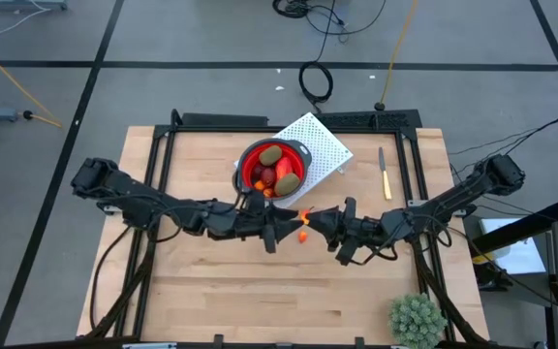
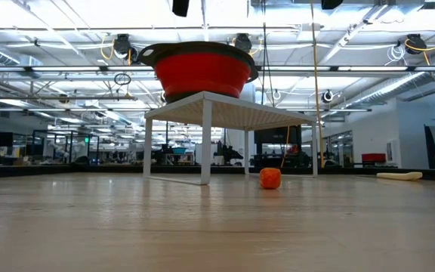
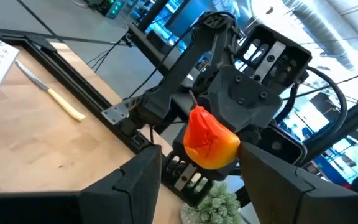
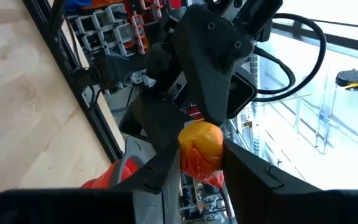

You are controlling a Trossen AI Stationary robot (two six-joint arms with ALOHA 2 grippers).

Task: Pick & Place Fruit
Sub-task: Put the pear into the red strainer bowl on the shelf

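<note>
My left jaws [image 1: 281,233] and right jaws [image 1: 320,221]: met tip to tip over the middle of the surface [image 1: 260,301], well above it. Only the right set closed on one orange fruit [image 1: 304,219], the left set still open.

Left wrist view: the fruit [image 3: 209,138] sits between my two dark fingers [image 3: 143,177], red-orange, creased, with the right arm's wrist directly behind it. Right wrist view: the same fruit [image 4: 200,148], yellow-orange on top, red below, pinched between my fingers [image 4: 253,174], the left arm behind.

Writing: none legible on any item.

Bowl [image 1: 272,166]: red, grey rim, just beyond the jaws, standing on a white perforated rack [image 1: 323,143]. Holds two brown-green ovals [image 1: 272,155] and dark red balls [image 1: 263,175].

Orange bit [image 1: 305,236]: on the surface just beneath the jaws; in the low view a small orange piece [image 2: 270,178] lies beside the rack's legs.

Knife [image 1: 384,174]: pale handle, lying on the surface to the right of the rack.

Plant [image 1: 417,319]: spiky green, at the near right corner, well apart from the jaws.
</note>
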